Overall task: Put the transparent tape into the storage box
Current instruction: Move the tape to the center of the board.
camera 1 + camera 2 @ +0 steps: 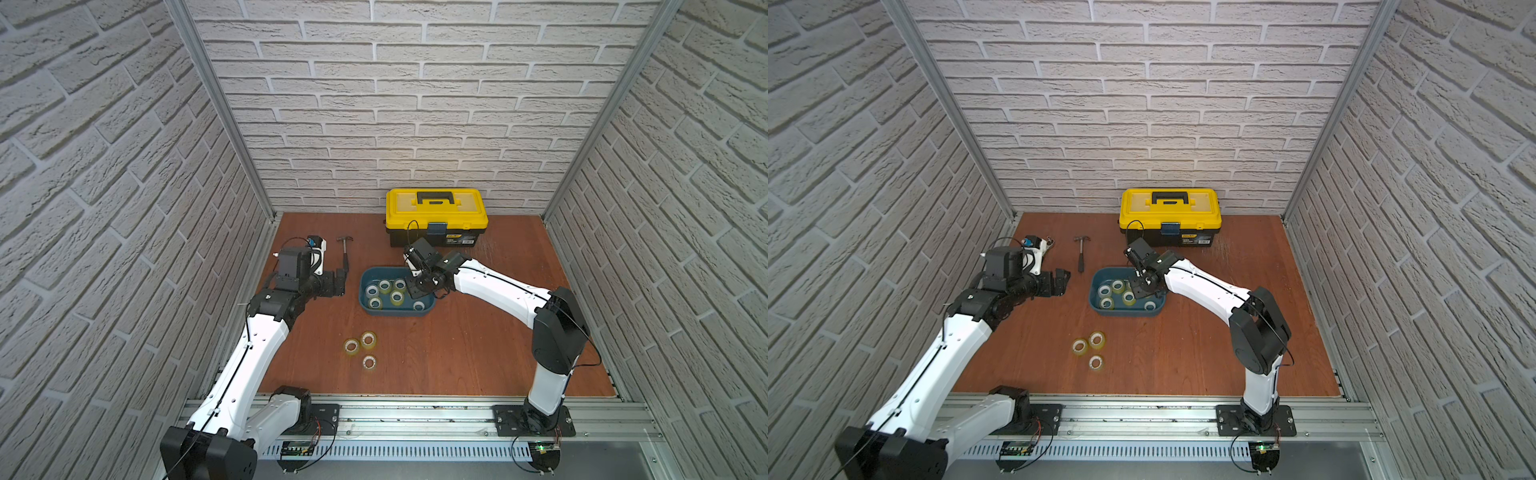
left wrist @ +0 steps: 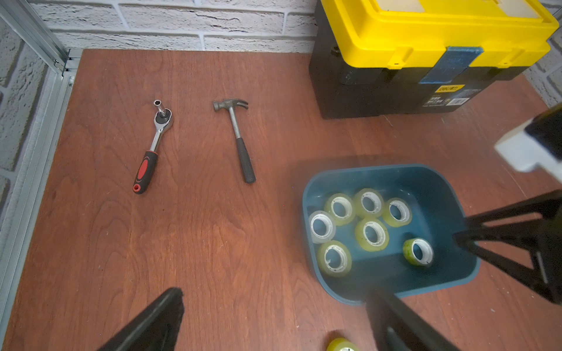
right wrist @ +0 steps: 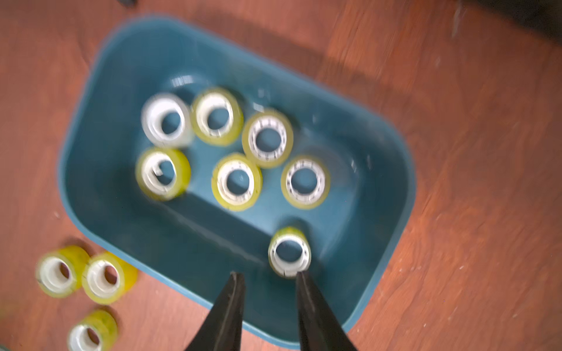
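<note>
The right gripper (image 3: 268, 275) hangs spread and empty over the storage box (image 3: 389, 194), seven transparent tape rolls (image 3: 237, 181) inside, so I'd lift clear before reaching the three loose rolls (image 1: 368, 340) on the worktop (image 1: 457, 353).

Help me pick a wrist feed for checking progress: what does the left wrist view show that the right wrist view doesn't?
Only the left wrist view: the ratchet wrench, the hammer and the yellow-and-black toolbox; the right wrist view catches just a bit of the last two at its edges.
Only the right wrist view: all three loose tape rolls on the table beside the storage box; the left wrist view catches just part of one at its edge.
Both: the storage box with seven tape rolls inside.
</note>
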### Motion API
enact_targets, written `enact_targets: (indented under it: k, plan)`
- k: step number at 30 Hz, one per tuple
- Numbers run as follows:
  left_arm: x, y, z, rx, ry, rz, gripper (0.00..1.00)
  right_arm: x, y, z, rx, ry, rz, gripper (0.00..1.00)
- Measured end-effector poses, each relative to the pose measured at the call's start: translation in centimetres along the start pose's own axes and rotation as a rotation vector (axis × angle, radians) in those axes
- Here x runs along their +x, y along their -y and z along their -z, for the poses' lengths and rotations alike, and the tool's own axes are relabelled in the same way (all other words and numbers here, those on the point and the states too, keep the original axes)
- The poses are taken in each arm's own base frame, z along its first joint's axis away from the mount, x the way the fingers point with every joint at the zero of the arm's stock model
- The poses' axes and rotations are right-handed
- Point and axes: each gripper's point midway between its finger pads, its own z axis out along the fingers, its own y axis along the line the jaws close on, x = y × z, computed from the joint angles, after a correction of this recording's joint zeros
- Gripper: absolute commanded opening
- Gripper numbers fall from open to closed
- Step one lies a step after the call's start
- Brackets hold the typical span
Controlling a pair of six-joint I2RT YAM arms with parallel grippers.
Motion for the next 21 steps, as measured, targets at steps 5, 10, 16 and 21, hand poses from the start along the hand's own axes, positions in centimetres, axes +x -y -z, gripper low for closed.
enact_targets:
  k: [5,10,16,21]
  plan:
    - [0.2,0.0,-0.3,0.0,-0.013,0.009,0.98,3.6,-0.9,-0.1,-0.037,-0.01,0.001,0.34]
    - [1.2,0.5,-0.8,0.024,-0.059,0.042,0.98,3.6,-3.5,3.9,-0.123,0.12,0.036,0.34]
    - [2.8,1.6,-1.2,0.069,-0.106,0.053,0.98,4.1,-6.4,6.9,-0.223,0.233,0.062,0.35]
    - [4.2,1.5,-2.4,0.063,-0.179,0.057,0.98,6.8,-8.0,5.2,-0.253,0.2,0.061,0.35]
